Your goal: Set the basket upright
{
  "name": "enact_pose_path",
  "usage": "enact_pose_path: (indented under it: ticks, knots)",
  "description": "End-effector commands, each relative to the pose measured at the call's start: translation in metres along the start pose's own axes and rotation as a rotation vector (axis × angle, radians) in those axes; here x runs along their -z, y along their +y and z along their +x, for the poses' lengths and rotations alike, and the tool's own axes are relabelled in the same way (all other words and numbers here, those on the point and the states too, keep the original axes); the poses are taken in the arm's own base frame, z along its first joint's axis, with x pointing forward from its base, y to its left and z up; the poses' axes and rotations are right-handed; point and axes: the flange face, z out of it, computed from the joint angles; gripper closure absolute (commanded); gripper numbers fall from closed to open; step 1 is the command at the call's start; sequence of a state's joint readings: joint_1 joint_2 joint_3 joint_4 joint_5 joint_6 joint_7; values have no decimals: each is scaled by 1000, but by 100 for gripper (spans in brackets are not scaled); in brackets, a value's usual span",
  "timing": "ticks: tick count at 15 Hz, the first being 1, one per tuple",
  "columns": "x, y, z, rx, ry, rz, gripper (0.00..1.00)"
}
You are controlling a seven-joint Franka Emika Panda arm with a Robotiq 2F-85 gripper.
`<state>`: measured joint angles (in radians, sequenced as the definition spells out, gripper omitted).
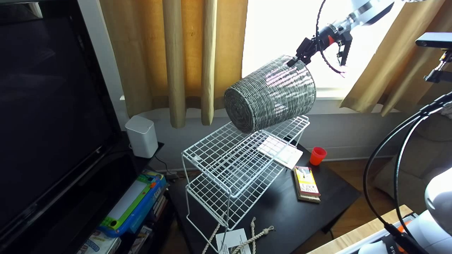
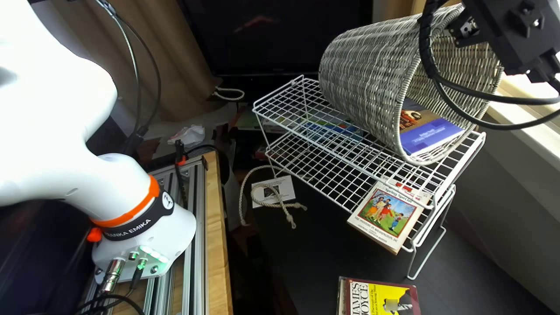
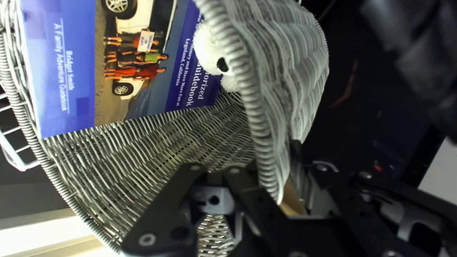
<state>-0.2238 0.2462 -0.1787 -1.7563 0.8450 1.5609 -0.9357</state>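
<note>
The basket, grey and woven, shows in both exterior views (image 1: 275,95) (image 2: 372,74), lying tilted on its side over the white rack (image 1: 229,193). Its round base faces the TV end and its open mouth the opposite end. In the wrist view the basket (image 3: 292,64) holds a blue guidebook (image 3: 135,60) and a white fluffy thing (image 3: 210,53) with a black spot. My gripper (image 3: 276,160) straddles the rim, one finger inside and one outside, both apparently touching the wall. In an exterior view the gripper (image 1: 298,62) is at the upper side of the mouth; the inner fingertip is hidden.
The rack stands on a black table (image 1: 282,211) with paperbacks (image 1: 306,183), a red cup (image 1: 318,155), rope (image 1: 259,235) and a card beside it. A window and curtains (image 1: 190,63) are close behind; a TV (image 1: 46,98) stands at one end.
</note>
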Motion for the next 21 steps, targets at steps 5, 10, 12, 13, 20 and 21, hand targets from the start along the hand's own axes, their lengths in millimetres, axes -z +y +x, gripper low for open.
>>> enact_pose_path:
  ticks: [5, 10, 12, 13, 20, 21]
  knots:
    - [4, -51, 14, 46, -67, -123, 97]
    - [5, -87, 29, 45, -51, -243, 97]
    - [3, -105, 33, 61, -59, -273, 97]
    - [2, -114, 35, 70, -68, -285, 97]
    - [0, -159, 39, 140, -114, -357, 97]
    - [0, -162, 38, 146, -119, -369, 97]
